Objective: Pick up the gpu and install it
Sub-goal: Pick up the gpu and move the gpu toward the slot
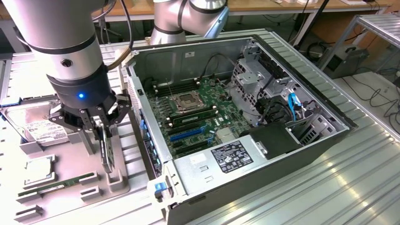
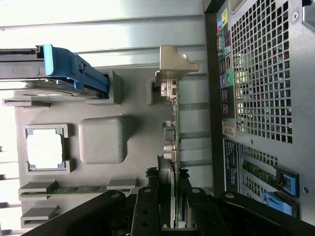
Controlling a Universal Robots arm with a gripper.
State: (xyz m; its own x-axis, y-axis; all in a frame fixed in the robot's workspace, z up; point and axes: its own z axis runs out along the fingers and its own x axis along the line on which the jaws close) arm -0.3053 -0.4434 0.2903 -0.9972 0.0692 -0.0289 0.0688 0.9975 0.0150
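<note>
- The gpu (image 1: 106, 147) (image 2: 171, 123) hangs in the gripper above a slot holder along the edge of the grey parts tray (image 1: 75, 143) (image 2: 133, 98) that runs beside the computer case. On my wrist feed I see it edge-on, its metal bracket (image 2: 173, 64) at the end away from the gripper.
- The gripper (image 1: 104, 133) (image 2: 170, 177) comes straight down over the card. Its dark fingers (image 2: 152, 189) are clamped against the card's two faces, and the card's lower edge is clear of the holder.
- I can read no writing on the card itself.
- Further in on the tray, a processor chip (image 1: 39, 169) (image 2: 45, 150) lies flat in a square recess, and a slim green RAM stick (image 1: 56, 183) (image 2: 69, 189) lies in clips near the tray's corner.
- A hard drive (image 1: 34, 124) (image 2: 34, 87) sits toward the tray's edge away from the case. Its white label carries print too small for me to read.
- The computer case (image 1: 312, 140) (image 2: 261, 73) lies on its side, open, just beside the tray.
- Inside I see the green motherboard (image 1: 212, 112), a bare processor socket (image 1: 187, 101) and blue expansion slots (image 1: 187, 134).
- The power supply (image 1: 231, 157) has a black-and-white label, and its text is not legible from here.
- The stickers on the case's rear panel are also unreadable.
</note>
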